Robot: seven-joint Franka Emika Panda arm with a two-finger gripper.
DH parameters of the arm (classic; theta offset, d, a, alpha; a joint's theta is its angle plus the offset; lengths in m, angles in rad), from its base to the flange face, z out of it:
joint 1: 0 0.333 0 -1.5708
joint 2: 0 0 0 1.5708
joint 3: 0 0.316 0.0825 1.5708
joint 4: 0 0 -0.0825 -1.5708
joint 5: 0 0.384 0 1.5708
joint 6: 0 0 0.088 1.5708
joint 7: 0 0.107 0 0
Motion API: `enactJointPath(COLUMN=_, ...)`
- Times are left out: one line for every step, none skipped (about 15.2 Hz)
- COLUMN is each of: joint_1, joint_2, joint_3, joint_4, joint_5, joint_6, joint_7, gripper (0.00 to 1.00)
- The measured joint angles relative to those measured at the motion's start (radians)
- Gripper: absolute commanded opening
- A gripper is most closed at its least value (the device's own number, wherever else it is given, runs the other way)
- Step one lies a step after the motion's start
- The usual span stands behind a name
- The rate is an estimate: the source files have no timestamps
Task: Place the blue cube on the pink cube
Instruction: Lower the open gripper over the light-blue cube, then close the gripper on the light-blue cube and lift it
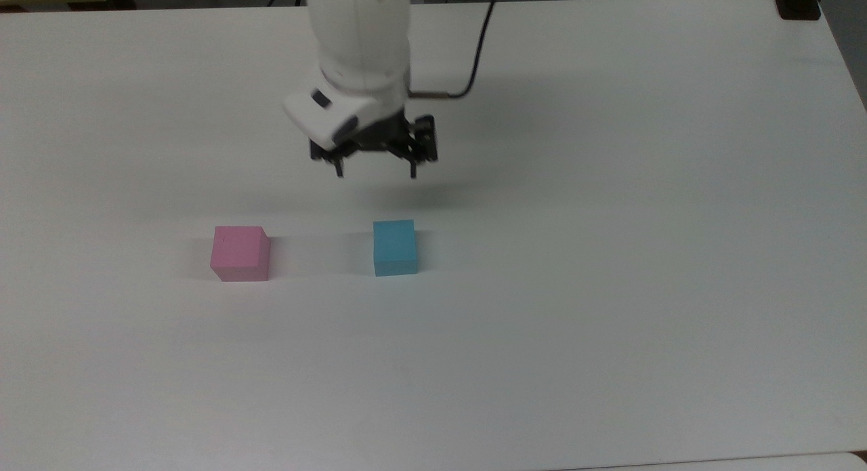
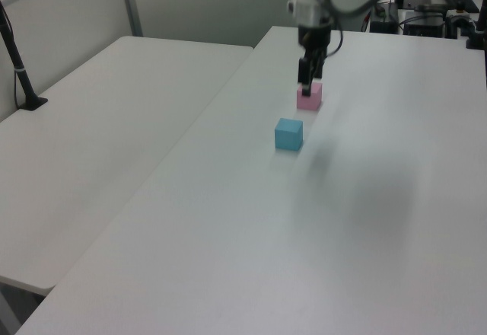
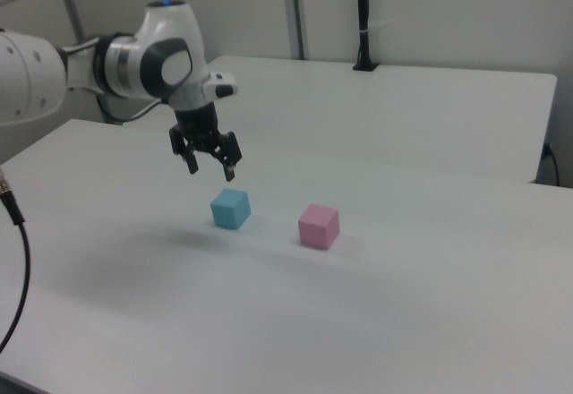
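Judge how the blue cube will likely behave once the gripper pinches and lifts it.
The blue cube has flat, parallel faces, so the open gripper should pinch it squarely. Its matte surface suggests little slipping. Sitting flat on the table, it looks unlikely to roll; it is probably light and stiff enough.
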Motion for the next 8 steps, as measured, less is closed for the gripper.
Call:
enactJointPath(joint_1=0.014, joint_2=0.031, joint_3=0.0, joint_4=-0.001, joint_5=0.0, joint_6=0.033, joint_7=0.0, gripper=1.0)
enactJointPath(joint_1=0.026, joint_2=0.063, joint_3=0.001, joint_4=-0.001, joint_5=-0.004, joint_6=0.061, joint_7=0.0, gripper=1.0)
enactJointPath(joint_1=0.036, joint_2=0.09, joint_3=0.001, joint_4=-0.001, joint_5=-0.015, joint_6=0.083, joint_7=0.0, gripper=1.0)
enactJointPath(joint_1=0.041, joint_2=0.112, joint_3=0.001, joint_4=-0.001, joint_5=-0.024, joint_6=0.1, joint_7=0.0, gripper=1.0)
enactJointPath(joint_1=0.043, joint_2=0.129, joint_3=0.001, joint_4=0.0, joint_5=-0.031, joint_6=0.112, joint_7=0.0, gripper=1.0)
enactJointPath(joint_1=0.043, joint_2=0.142, joint_3=0.0, joint_4=0.003, joint_5=-0.034, joint_6=0.116, joint_7=0.0, gripper=1.0)
enactJointPath(joint_1=0.042, joint_2=0.152, joint_3=0.0, joint_4=0.007, joint_5=-0.036, joint_6=0.116, joint_7=0.0, gripper=1.0)
enactJointPath(joint_1=0.041, joint_2=0.16, joint_3=0.0, joint_4=0.009, joint_5=-0.038, joint_6=0.116, joint_7=0.0, gripper=1.0)
